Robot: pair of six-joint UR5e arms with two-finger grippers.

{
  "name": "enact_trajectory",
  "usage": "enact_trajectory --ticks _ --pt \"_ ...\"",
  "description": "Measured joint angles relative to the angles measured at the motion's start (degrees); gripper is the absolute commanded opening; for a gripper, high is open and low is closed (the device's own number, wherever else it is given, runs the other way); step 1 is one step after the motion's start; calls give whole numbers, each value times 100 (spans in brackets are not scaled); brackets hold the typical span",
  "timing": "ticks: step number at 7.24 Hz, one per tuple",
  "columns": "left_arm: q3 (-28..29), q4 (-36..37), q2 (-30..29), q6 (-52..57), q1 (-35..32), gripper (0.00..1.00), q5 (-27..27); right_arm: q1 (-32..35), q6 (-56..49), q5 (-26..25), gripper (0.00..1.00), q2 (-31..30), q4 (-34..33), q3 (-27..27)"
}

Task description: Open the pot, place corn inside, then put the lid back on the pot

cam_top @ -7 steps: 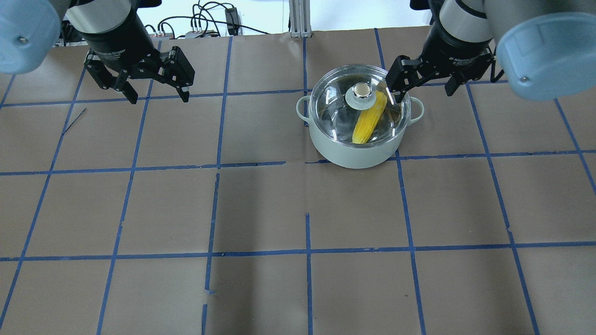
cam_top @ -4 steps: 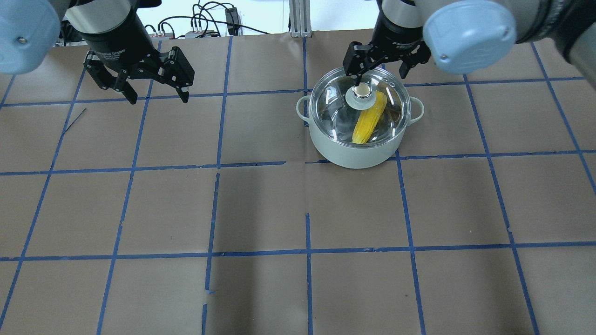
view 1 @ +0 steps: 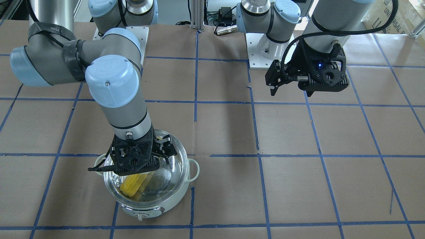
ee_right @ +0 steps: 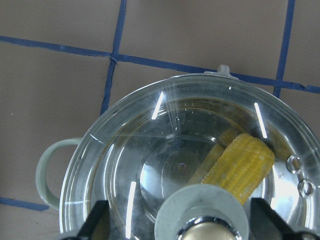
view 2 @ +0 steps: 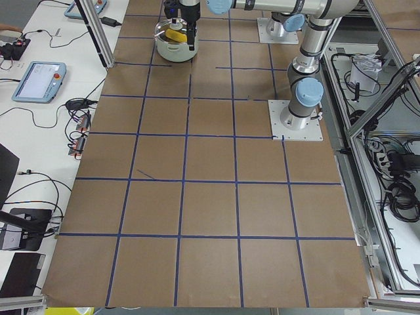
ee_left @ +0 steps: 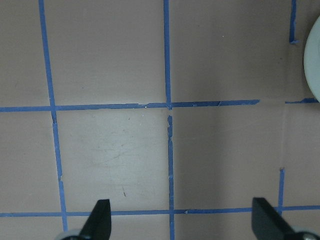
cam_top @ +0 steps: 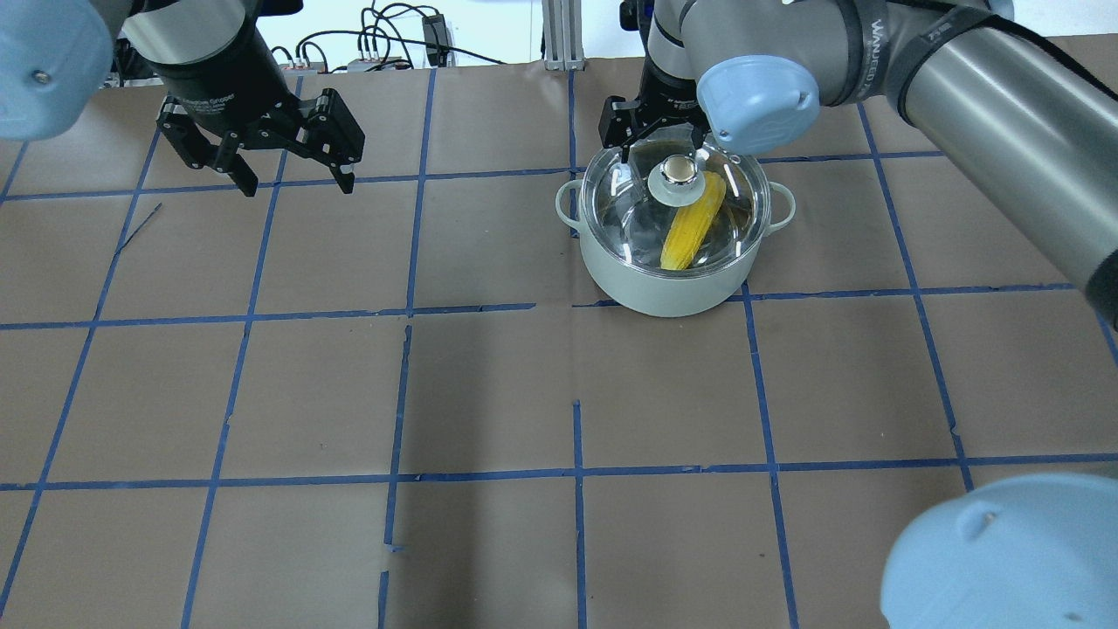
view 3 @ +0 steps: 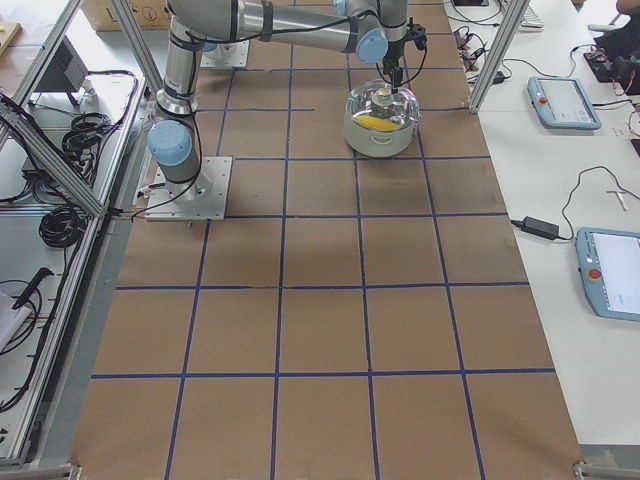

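Right wrist-mounted view showed the right gripper [ee_right: 182, 224] open astride the knob [ee_right: 202, 211] of the lid [ee_right: 145, 145], which sat on the pot [ee_right: 47, 170], corn [ee_right: 240, 162] inside, near the worktop's edge opposite the robot; gripping likely required centring first.

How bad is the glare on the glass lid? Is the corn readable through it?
Right wrist view: thin white streaks on the lid, yet the corn reads clearly through the glass. Overhead view: only small glints near the lid's rim, corn plain. Front-facing view: the right arm, not glare, hides much of the lid.
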Motion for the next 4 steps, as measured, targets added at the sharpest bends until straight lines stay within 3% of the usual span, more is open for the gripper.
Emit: enact_trajectory --ticks 4 --pt "-19 0 16 0 0 100 0 -140 -5 -15 96 44 16 106"
